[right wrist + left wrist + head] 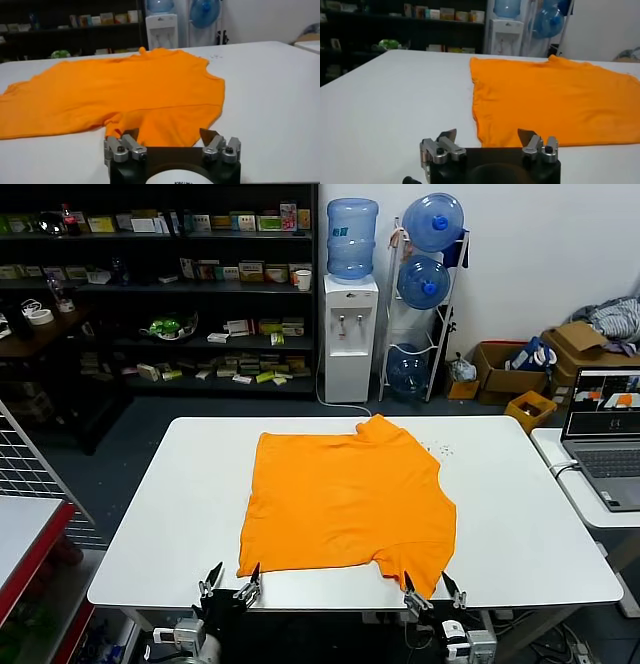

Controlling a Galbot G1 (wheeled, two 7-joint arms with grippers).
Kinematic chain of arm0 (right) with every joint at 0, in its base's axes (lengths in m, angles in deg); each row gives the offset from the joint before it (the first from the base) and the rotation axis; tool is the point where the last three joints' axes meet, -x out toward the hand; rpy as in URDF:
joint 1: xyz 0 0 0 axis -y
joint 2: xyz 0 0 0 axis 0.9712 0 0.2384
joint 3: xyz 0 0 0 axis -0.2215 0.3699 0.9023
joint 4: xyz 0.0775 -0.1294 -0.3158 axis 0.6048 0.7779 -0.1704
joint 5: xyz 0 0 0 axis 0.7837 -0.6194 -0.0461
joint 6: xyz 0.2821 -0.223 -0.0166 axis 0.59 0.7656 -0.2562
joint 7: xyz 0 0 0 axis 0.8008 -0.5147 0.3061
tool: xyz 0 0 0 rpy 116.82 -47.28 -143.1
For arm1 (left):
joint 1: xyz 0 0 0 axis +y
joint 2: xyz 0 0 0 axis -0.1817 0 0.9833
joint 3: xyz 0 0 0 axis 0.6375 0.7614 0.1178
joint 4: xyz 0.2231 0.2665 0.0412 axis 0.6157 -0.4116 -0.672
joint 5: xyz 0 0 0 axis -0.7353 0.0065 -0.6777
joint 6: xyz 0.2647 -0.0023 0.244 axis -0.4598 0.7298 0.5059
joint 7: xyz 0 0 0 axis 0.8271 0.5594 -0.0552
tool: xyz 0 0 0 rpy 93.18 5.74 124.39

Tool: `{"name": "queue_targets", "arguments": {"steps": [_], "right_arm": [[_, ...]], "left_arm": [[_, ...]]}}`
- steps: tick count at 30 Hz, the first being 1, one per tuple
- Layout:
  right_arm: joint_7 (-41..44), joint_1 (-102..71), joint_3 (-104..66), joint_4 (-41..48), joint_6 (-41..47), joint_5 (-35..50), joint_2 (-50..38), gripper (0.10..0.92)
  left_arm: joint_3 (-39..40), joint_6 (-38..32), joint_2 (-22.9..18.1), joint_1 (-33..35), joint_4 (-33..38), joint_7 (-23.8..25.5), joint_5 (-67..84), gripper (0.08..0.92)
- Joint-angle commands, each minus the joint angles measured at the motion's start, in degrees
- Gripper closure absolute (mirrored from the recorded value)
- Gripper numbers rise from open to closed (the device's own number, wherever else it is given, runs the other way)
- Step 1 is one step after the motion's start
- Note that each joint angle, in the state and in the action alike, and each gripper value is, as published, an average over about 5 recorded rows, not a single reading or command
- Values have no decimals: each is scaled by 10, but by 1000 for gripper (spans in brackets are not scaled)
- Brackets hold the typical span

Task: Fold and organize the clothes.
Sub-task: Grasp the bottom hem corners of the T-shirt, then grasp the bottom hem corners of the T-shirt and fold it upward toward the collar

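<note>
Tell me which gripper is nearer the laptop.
Right. The right gripper sits at the table's near edge by the orange T-shirt's near right corner, on the laptop's side. The left gripper sits by the shirt's near left corner, farther away.

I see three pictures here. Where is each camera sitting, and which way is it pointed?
Head view: high on the robot's head, looking forward and down at the white table and orange T-shirt; both open grippers show at the near edge, left gripper, right gripper.
Left wrist view: just behind the left gripper, looking low across the table at the shirt's near corner.
Right wrist view: just behind the right gripper, facing the shirt's sleeve.
All three share the shirt and the water dispenser behind.
</note>
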Motion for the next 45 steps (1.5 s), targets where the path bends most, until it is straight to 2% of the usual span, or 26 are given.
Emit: {"name": "queue_targets", "arguments": {"steps": [1,17,23,26,37,41,45], "right_arm": [[-2,16,6,19,5,-3,2,415],[-14,-17,7,-19,-11,0,0,872],[-28,-51,6,-63,-13,8,-13,901],[-38,-91,4,-96,-9,16,-30,901],[-49,-234,-8,-177,-53,7,-50,901],[-47,-225,-11,-177,-84,4,-48,901],[-51,-165,-17,-169,-96,13,-50,901]], "left_arm": [[11,16,1,-11,-8,-6,0,250],[12,15,-3,-5,-7,-6,0,709],[13,15,4,7,34,-18,4,875],[13,19,15,34,68,-33,5,908],[0,17,44,164,175,-63,1,908],[3,9,39,168,180,-62,0,908],[-6,-12,47,129,171,-33,18,908]]}}
